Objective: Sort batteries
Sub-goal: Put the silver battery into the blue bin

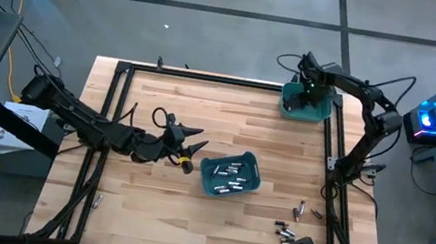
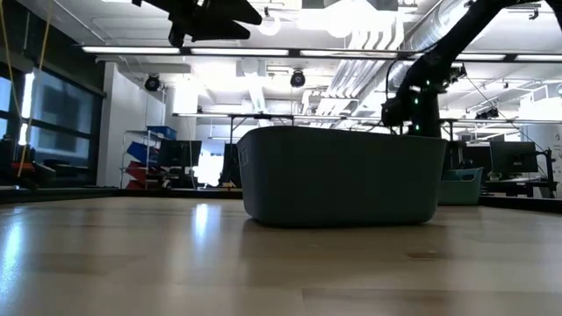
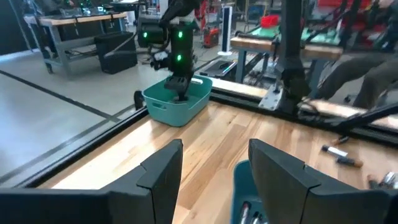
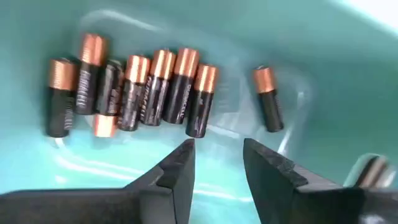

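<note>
The pale wood-plank tabletop (image 1: 201, 120), edged w/ a black metal frame, carried two teal-green plastic bins w/ rounded corners.

The centre bin (image 1: 230, 175) was the landmark. Inside it lay a scatter of small silvery-grey cylindrical batteries (image 1: 227, 177). In the low view its smooth side wall (image 2: 342, 186) filled the middle and hid its contents completely.

The left claw (image 1: 190, 147) hung just beside the centre bin, on the left arm's side, fingers apart w/ nothing between them. The left wrist view showed both dark angular fingers (image 3: 163, 171) w/ a clear gap and the bin's rim and a few batteries cut off below.

The corner bin (image 1: 305, 103) sat well apart from the centre bin, at the far right corner of the tabletop. The right claw (image 4: 214, 163) was down inside it; from above, the arm hid the claw. Only the right wrist view showed the contents: a row of black batteries w/ copper-coloured ends (image 4: 137, 90) lying side by side on the glossy teal floor, plus one lone black cell (image 4: 268, 99) near them. The claw's fingers stood parted above the floor, gripping nothing.

More loose batteries (image 1: 294, 222), silvery and dark, lay on bare wood near the centre bin, toward the right arm's base. One more small cell (image 1: 98, 200) lay well apart, by the frame's left rail; type hard to tell.
</note>
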Controlling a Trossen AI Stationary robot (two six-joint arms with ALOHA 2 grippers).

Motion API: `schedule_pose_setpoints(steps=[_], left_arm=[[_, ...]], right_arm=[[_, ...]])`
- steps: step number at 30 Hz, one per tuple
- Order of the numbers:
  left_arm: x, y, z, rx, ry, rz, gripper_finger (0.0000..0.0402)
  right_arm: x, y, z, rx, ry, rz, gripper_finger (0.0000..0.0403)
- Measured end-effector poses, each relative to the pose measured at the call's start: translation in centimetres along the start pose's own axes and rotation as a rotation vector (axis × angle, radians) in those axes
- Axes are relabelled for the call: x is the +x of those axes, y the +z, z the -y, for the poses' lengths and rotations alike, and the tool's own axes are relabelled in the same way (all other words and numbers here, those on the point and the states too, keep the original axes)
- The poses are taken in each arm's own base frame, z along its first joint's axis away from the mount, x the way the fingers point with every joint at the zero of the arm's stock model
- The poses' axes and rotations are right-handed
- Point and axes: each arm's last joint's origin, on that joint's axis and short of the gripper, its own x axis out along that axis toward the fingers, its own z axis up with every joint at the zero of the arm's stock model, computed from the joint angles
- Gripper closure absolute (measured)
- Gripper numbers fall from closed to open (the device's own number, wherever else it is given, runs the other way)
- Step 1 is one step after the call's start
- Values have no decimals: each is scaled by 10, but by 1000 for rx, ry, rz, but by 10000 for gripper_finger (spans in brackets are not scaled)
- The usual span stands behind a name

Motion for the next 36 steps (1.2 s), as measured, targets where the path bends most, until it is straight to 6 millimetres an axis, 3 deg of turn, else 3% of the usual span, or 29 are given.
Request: schedule_pose_setpoints(steps=[3, 8, 11, 14, 19, 23, 25, 30, 36], left_arm=[[-8, 10, 9, 89, 31, -16, 231], [-34, 41, 26, 235, 69, -119, 244], [-51, 57, 28, 179, 6, -235, 250], [-64, 57, 25, 78, -90, -435, 254], [-79, 18, 25, -33, -75, -972, 263], [-92, -22, 33, 53, 76, -1478, 271], [-97, -39, 40, 110, 165, -1648, 273], [-105, -75, 66, 162, 226, -1725, 268], [-112, -99, 75, 37, 256, -1836, 234]], right_arm=[[-23, 0, -5, -33, 14, 88, 272], [-74, -9, -29, -137, 141, 409, 270], [-100, -25, -51, -228, 230, 612, 270], [-119, -50, -78, -323, 357, 793, 270], [-128, -106, -130, -510, 622, 1037, 270], [-124, -159, -169, -654, 868, 1186, 270], [-120, -185, -182, -718, 978, 1231, 270], [-113, -239, -195, -840, 1135, 1280, 270], [-106, -272, -197, -865, 1080, 1302, 270]])
